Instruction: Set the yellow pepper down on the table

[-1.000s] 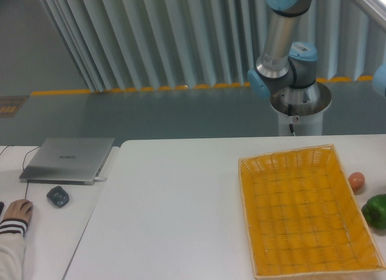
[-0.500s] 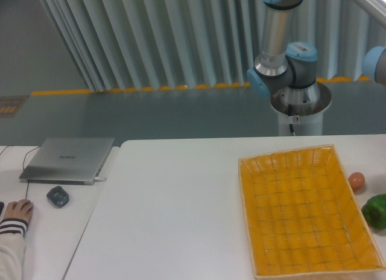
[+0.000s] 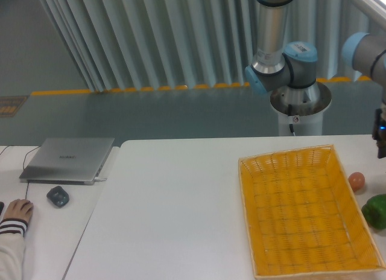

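The arm (image 3: 283,57) stands tall at the upper right; its gripper (image 3: 381,138) peeks in at the right edge, and whether it is apart or together cannot be told.

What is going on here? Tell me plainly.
The grey-and-blue robot arm hangs at the right side of the white table, its dark end effector cut off by the frame. The yellow woven basket lies empty; a small reddish-orange fruit and a green pepper sit beside it. No yellow pepper shows.

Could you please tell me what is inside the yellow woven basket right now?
Nothing shows inside the basket: only its bare woven floor is visible. The near and right edges are in the picture, so the whole floor is seen.
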You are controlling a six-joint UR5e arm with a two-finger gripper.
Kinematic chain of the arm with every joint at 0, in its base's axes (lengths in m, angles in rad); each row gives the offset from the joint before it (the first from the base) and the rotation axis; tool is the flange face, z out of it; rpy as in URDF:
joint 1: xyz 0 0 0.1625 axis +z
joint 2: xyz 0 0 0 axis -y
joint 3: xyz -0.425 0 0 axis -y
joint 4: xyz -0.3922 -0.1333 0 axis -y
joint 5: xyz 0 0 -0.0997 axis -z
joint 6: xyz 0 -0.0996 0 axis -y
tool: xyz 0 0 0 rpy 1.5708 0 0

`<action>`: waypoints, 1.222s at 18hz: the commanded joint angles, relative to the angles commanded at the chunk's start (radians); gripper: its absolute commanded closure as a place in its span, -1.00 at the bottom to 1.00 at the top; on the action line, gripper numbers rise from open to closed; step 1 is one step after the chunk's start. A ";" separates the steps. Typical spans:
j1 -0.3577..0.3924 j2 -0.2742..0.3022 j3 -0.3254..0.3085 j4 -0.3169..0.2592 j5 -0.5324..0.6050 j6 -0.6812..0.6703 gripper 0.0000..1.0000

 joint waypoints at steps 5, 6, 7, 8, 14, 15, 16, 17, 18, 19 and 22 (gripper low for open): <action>-0.023 -0.024 0.041 -0.006 0.006 0.011 -1.00; -0.025 -0.026 0.046 -0.008 0.009 0.011 -1.00; -0.025 -0.026 0.048 -0.008 0.011 0.011 -1.00; -0.029 -0.028 0.046 -0.008 0.011 0.011 -1.00; -0.035 -0.032 0.036 -0.006 0.015 0.012 -1.00; -0.035 -0.032 0.029 -0.006 0.015 0.012 -1.00; -0.035 -0.032 0.013 -0.005 0.015 0.012 -1.00; -0.035 -0.032 -0.006 -0.003 0.021 0.012 -1.00; -0.034 -0.032 -0.017 -0.005 0.021 0.012 -1.00; -0.032 -0.032 -0.021 -0.008 0.021 0.012 -1.00; -0.034 -0.041 -0.029 -0.009 0.021 0.011 -1.00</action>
